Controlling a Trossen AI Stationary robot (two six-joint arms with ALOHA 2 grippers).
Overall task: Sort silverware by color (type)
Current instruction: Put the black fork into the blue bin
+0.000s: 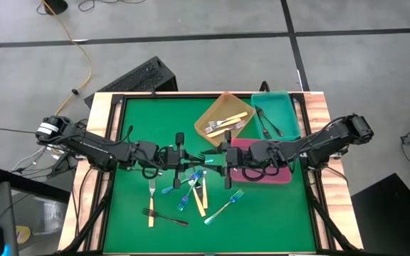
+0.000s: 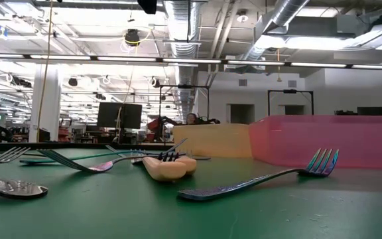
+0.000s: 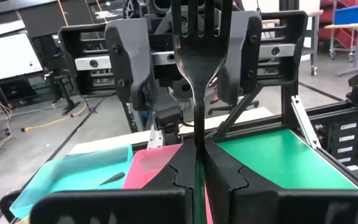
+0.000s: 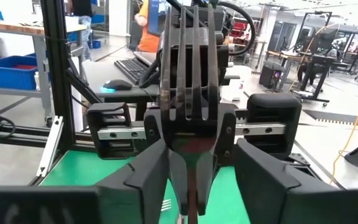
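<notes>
Pointing rightward, fork point(image 3: 197, 68), left pincer point(image 3: 197, 168) clamped

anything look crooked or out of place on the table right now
The orange rectangular plastic tray holding cream-handled forks sits turned at an angle, while the teal rectangular tray beside it lies square to the table edge. Nothing looks spilled or damaged.

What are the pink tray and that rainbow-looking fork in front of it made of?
The pink tray looks like translucent plastic: light glows through its wall. The rainbow fork seems to be metal with an iridescent coating, judging by its mirror-like sheen shifting from teal to purple, though coated plastic can't be ruled out.
</notes>
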